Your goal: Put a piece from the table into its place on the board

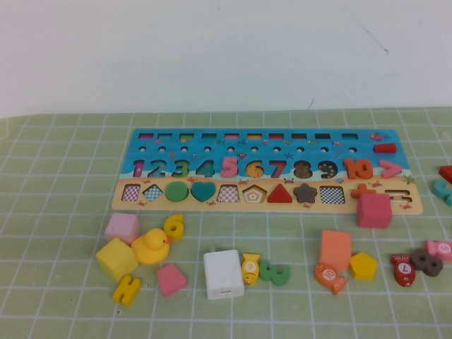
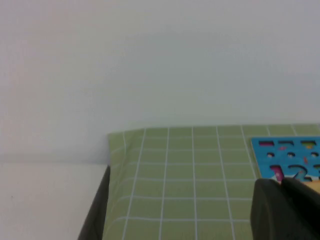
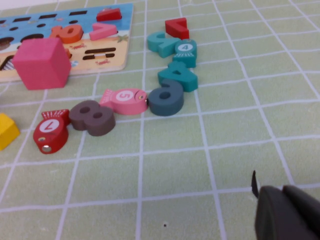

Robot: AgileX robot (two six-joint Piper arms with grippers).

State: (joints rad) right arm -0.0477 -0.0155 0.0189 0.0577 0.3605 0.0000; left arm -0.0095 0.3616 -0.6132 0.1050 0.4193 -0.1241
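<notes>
Both arms parked off-table; left gripper (image 2: 285, 210) and right gripper (image 3: 287, 212) barely visible, both pincers empty, right one shut, left one open or shut can't tell. Blue wooden number board (image 1: 268, 169) far centre. Loose brown figure-8 piece (image 1: 426, 262) near right: grasp its flanks squarely, then align over its slot.

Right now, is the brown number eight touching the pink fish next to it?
Touching. The right wrist view shows the brown number eight pressed against the tail of the pink fish, no mat between. Both end effectors sit off the pieces.
</notes>
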